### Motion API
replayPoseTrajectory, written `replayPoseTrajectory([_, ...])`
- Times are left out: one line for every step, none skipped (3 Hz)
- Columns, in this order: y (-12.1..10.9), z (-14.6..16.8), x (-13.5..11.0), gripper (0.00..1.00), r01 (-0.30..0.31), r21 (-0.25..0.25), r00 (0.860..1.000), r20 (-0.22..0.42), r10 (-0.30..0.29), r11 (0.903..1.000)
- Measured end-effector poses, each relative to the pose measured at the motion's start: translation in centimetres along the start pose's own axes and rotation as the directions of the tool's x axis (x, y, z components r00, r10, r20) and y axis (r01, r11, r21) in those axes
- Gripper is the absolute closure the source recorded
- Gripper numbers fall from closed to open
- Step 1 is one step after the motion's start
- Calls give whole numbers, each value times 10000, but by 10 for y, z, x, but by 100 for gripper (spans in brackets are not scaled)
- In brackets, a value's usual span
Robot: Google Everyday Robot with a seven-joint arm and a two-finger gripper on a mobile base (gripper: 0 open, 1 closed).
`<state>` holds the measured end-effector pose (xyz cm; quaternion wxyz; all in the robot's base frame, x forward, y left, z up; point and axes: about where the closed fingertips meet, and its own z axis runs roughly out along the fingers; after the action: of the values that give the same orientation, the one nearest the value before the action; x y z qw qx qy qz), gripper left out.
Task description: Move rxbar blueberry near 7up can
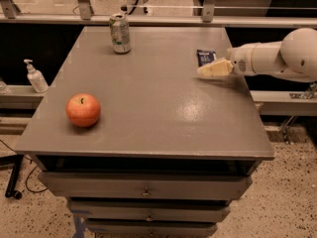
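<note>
1 level arm (270,58), gripper (204,72) at rxbar blueberry (205,56)

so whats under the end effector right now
The rxbar blueberry lies flat on the table, and the end effector covers its near end. Only the bar's far part shows; whether the two touch cannot be seen.

On table (148,118): 7up can (120,32) upper centre-left, apple (83,110) lower left, rxbar blueberry (204,57) upper right; gripper (211,70) just in front of the bar.
</note>
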<state>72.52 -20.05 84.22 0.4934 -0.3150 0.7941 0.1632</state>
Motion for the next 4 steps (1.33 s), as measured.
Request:
replayPoseTrajectory([-5,2,5,40,-404,89,9992,66,403,9991])
replayPoseTrajectory([-5,4,10,64,-656,95,9978,53,656,9978])
replayPoseTrajectory([-2,3,15,87,-773,68,9970,-31,773,9970])
replayPoseTrajectory([1,3,9,100,-706,-54,9975,18,706,9975])
